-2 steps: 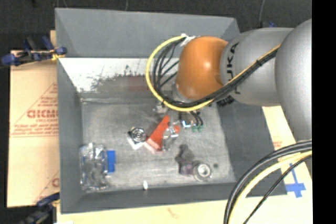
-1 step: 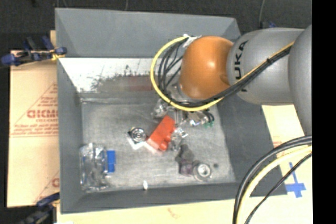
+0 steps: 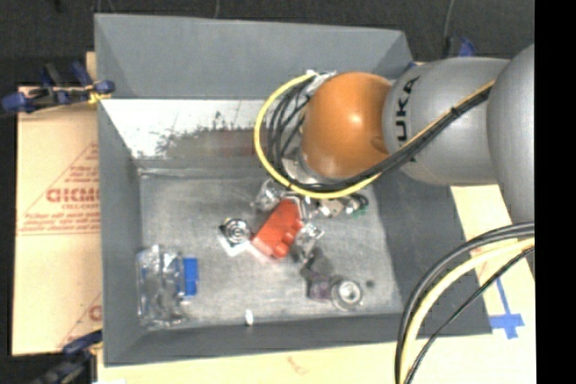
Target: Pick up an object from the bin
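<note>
My gripper (image 3: pixel 288 216) reaches down in the middle of the bin, below the orange cover. Its two metal fingers (image 3: pixel 267 194) stand on opposite sides of a red plastic block (image 3: pixel 275 231) and press against it, one at the block's upper left, the other at its lower right. The block is between the fingers, tilted, low over the bin floor. Just left of it lies a small round silver part on a white piece (image 3: pixel 236 233). A dark purple-black piece (image 3: pixel 316 277) and a round silver cap (image 3: pixel 348 292) lie below right of the block.
A clear plastic bag with a blue thing inside (image 3: pixel 167 281) lies in the bin's lower left corner. A tiny white bit (image 3: pixel 249 316) sits near the front wall. A small green thing (image 3: pixel 359 205) peeks out under the arm.
</note>
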You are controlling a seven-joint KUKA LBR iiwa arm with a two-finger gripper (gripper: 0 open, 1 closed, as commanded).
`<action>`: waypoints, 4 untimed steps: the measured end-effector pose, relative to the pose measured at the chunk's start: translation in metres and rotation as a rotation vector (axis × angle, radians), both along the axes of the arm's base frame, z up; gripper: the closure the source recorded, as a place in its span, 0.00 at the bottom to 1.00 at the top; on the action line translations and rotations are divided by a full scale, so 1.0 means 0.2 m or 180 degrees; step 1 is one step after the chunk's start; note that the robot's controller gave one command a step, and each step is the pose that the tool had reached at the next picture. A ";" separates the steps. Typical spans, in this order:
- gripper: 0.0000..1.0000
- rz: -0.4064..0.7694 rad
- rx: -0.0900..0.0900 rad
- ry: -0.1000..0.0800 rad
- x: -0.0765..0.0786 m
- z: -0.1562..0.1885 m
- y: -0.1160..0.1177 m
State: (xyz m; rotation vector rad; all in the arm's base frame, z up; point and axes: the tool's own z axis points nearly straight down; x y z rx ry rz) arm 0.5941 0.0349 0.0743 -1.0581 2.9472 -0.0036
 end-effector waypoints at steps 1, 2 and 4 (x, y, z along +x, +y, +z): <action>0.00 -0.0016 0.0005 0.0014 0.01 0.01 0.00; 1.00 -0.0024 0.0015 -0.0014 0.02 0.03 0.01; 1.00 -0.0064 0.0006 0.0012 0.04 0.04 0.00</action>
